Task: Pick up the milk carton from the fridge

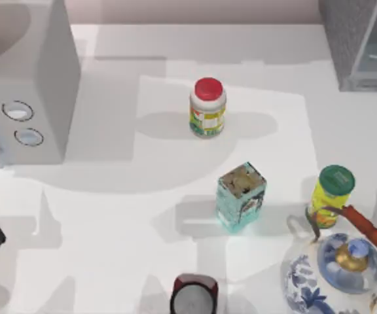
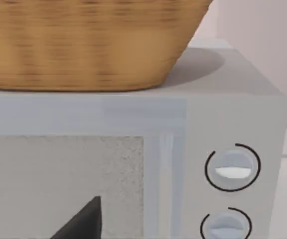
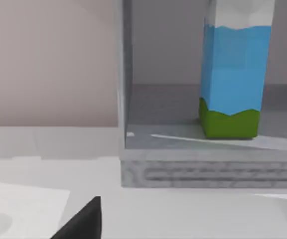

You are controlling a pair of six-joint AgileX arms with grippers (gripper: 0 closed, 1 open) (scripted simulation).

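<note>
One milk carton (image 3: 235,74), top cropped, inside fridge (image 3: 208,172)

No text, brand or number is readable; the jar labels are illegible.

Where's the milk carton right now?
The blue, white-topped milk carton stands upright inside the dark-grey speckled fridge at the table's far right corner, seen in the right wrist view.
</note>
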